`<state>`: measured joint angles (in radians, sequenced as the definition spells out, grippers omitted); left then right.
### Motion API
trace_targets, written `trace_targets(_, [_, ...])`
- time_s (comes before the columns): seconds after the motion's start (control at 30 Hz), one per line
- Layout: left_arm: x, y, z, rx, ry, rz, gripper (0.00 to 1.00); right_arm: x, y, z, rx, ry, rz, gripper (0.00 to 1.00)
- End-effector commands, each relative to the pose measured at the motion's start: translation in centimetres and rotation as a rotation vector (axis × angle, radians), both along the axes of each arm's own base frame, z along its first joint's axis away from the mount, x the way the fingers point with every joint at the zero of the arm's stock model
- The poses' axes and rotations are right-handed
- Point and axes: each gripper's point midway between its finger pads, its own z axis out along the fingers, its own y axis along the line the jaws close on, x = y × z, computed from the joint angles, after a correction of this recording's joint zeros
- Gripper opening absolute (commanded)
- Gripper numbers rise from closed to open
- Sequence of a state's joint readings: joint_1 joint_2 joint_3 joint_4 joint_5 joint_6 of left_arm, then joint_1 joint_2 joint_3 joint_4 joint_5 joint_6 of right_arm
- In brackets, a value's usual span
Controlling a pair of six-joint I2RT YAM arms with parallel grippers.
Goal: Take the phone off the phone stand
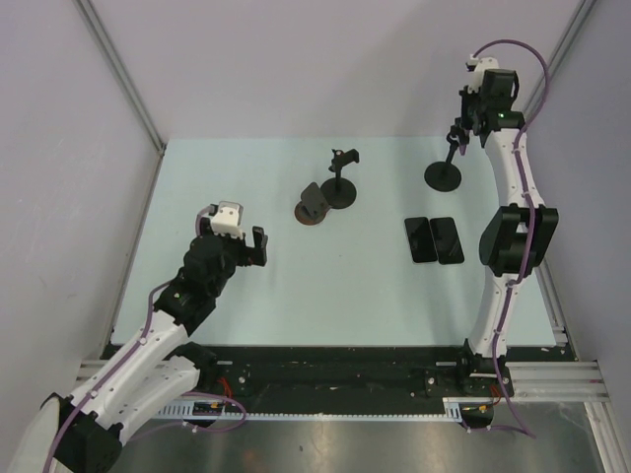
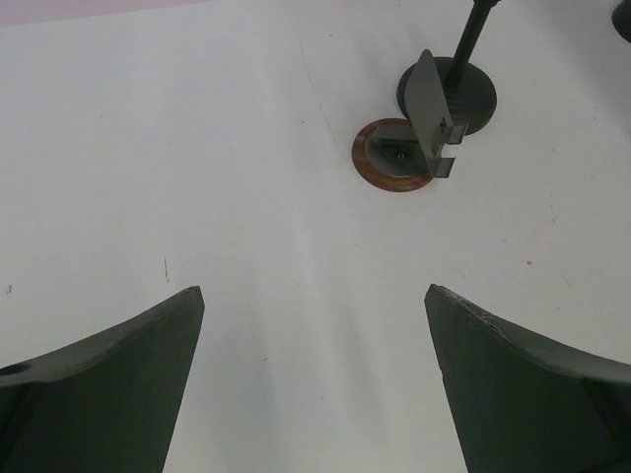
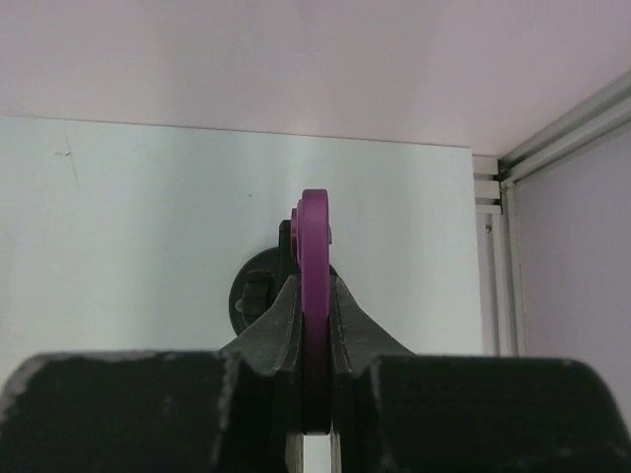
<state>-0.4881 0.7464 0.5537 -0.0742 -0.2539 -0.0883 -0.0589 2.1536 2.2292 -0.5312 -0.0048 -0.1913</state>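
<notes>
**Right gripper shut on the phone over its stand; the way out runs along the phone's own plane**

The right gripper (image 3: 315, 296) has its jaws drawn narrow. Its fingers (image 3: 281, 317) press the two broad faces of a thin purple slab, judged to be the phone (image 3: 315, 232). From the wrist the slab is seen edge-on, so its plane stands upright and in line with the wrist's own line of sight. Its rounded end projects past the fingertips. Which of its edges is the long one cannot be told.

Directly beyond that end sits the phone stand (image 3: 254, 294). Its round black base is partly hidden by the phone, and a dark head piece lies just beside the slab's left face. Whether the phone is clear of the cradle cannot be told. In the overhead view the gripper hangs just to the far side of the stand's base, over its post.

As a judgement, the coming move is a withdrawal along the slab's plane and away from the base. It should be made without twist, or the light stand may tip or be dragged.

Positions relative to the phone stand:
- Two dark handsets (image 1: 419, 239) lie flat, side by side, on its near side.
- A clamp-topped stand (image 1: 340, 187) and a brown-ringed stand (image 1: 314, 205) stand to its left.
- The left gripper (image 1: 258, 246) lies well apart, to the near left, with jaws wide and nothing between them.

The right arm is by far the nearer.
</notes>
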Motion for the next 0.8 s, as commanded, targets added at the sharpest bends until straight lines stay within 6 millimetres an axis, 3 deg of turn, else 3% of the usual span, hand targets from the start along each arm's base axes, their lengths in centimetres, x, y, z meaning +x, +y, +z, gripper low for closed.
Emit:
trace_targets(0.0, [0.5, -0.1, 2.8, -0.039, -0.061, -0.003, 1.00, -1.2, 6.7, 8.1, 0.026, -0.207, 0.149, 0.00])
trace_targets(0.07, [0.5, -0.1, 2.7, -0.040, -0.061, -0.005, 1.00, -2.0, 9.2, 8.9, 0.015, -0.231, 0.195, 0.00])
trace_targets(0.1, [0.5, -0.1, 2.9, -0.044, -0.064, -0.007, 1.00, -2.3, 9.9, 8.4, 0.009, -0.219, 0.210, 0.00])
trace_targets(0.13, [0.5, -0.1, 2.9, -0.045, -0.064, -0.007, 1.00, -3.1, 10.9, 9.8, 0.004, -0.251, 0.229, 0.00])
trace_targets(0.3, [0.5, -0.2, 2.9, -0.049, -0.064, -0.014, 1.00, -5.9, 15.8, 10.9, 0.004, -0.276, 0.330, 0.00])
trace_targets(0.43, [0.4, -0.5, 2.8, -0.056, -0.058, -0.027, 1.00, -8.6, 18.2, 11.4, -0.004, -0.284, 0.347, 0.00])
trace_targets(0.6, [0.4, -1.0, 2.8, -0.066, -0.054, -0.053, 1.00, -13.0, 19.8, 10.7, 0.001, -0.264, 0.311, 0.00])
trace_targets(0.67, [0.3, -1.4, 2.6, -0.065, -0.045, -0.074, 1.00, -14.7, 21.4, 9.3, 0.009, -0.236, 0.329, 0.00])
trace_targets(0.7, [0.3, -1.6, 2.6, -0.066, -0.045, -0.083, 1.00, -15.8, 21.4, 10.2, 0.017, -0.255, 0.317, 0.00])
trace_targets(0.77, [0.2, -2.0, 2.8, -0.059, -0.047, -0.104, 1.00, -17.6, 22.8, 10.0, 0.057, -0.240, 0.317, 0.00])
